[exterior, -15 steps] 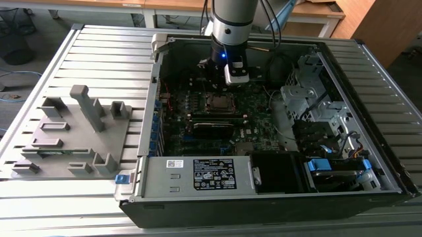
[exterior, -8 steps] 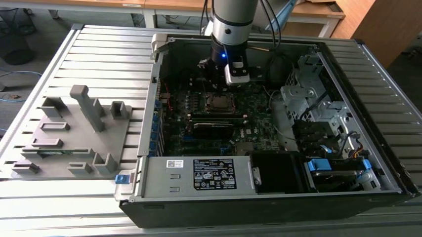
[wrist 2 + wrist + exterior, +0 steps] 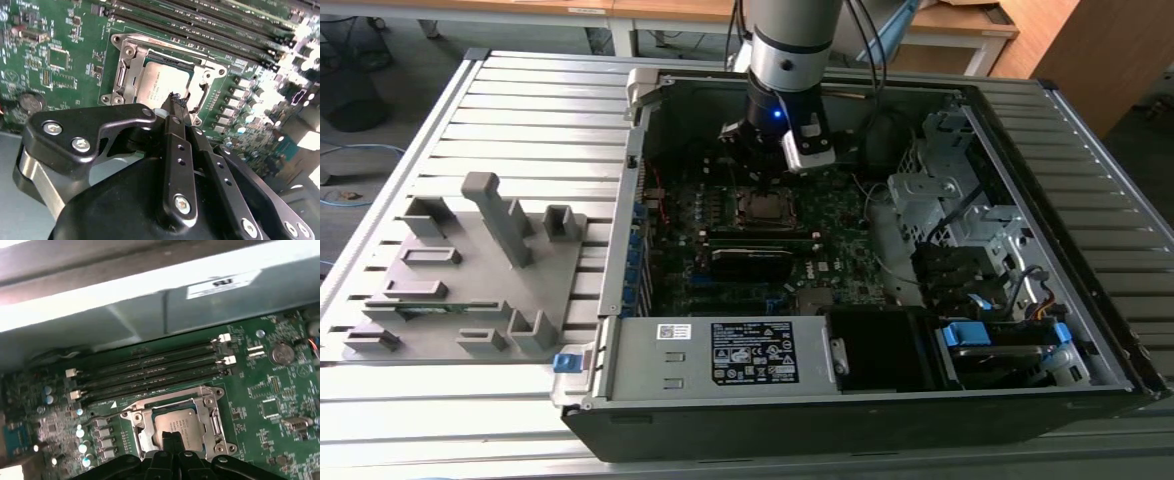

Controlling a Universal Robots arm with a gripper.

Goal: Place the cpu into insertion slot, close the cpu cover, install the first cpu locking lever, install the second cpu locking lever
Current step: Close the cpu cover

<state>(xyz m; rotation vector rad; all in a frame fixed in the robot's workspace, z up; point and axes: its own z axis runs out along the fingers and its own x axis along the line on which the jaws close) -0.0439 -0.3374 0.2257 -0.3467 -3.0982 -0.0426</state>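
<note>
The cpu (image 3: 159, 80) lies flat in the insertion slot (image 3: 763, 207) on the green board, its grey metal face up. The silvery cpu cover (image 3: 131, 70) lies down around it as a frame, and the chip shows through its cut-out. A thin metal locking lever (image 3: 201, 99) runs along one side of the socket. My gripper (image 3: 176, 99) hangs just above the socket's edge, its black fingers pressed together with nothing between them. In the first wrist view the cpu (image 3: 181, 420) and cover (image 3: 150, 412) sit just past the gripper (image 3: 169, 436). The exterior view shows the gripper (image 3: 761, 182) over the socket.
Long black memory slots (image 3: 150, 372) run beside the socket, with the case wall (image 3: 150, 305) behind them. A coin battery (image 3: 31, 102) sits on the board. A power supply (image 3: 720, 355) and drive cages (image 3: 961, 200) line the case. A grey fixture tray (image 3: 467, 270) lies at the exterior view's left.
</note>
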